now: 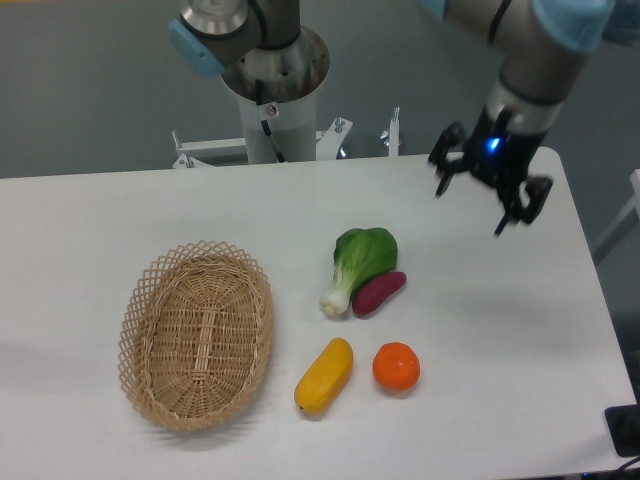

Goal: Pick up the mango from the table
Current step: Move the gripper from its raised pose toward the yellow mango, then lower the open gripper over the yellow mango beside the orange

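Up at the far right of the worktop (500, 330), the hand (470, 210) hangs in the air with its two black fingers (519, 213) spread wide and nothing between them. A blue light glows on the wrist above it. It is well apart from every item on the surface below.

Nearest to the hand, toward the middle of the worktop, lies a leafy green vegetable (357, 264) with a white stem, pointing down and left. A purple sweet potato (379, 293) lies just beside it on the right, touching or nearly touching the stem end. Further toward the near edge sits a round orange (396, 366), and to its left the mango (324, 375), a smooth yellow-orange oval lying flat and tilted, its upper end pointing toward the orange's side. The mango and the orange are near each other but apart, with a bare gap between them.

Left of the mango, just beside it, is a woven wicker basket (196, 335), oval and empty. Nothing lies on top of the mango; its upper surface is fully exposed. The robot's base column (277, 95) stands behind the far edge.
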Robot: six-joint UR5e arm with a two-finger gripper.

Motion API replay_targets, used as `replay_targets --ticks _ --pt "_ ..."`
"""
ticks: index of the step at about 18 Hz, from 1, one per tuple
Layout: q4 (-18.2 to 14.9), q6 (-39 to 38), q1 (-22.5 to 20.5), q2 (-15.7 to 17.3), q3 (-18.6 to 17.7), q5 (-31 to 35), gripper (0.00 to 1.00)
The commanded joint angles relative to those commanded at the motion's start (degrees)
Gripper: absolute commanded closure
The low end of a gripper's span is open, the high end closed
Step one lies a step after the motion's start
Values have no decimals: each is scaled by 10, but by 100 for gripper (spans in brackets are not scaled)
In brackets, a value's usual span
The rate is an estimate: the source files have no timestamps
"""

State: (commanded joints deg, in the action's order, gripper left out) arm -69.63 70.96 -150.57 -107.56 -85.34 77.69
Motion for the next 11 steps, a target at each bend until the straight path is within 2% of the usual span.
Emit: replay_targets --ticks 2,6,11 --pt "34 -38 25 -21 -3 1 0" --pt "46 -70 49 -39 -17 -2 0" --pt "176 -92 79 -63 -86 0 0"
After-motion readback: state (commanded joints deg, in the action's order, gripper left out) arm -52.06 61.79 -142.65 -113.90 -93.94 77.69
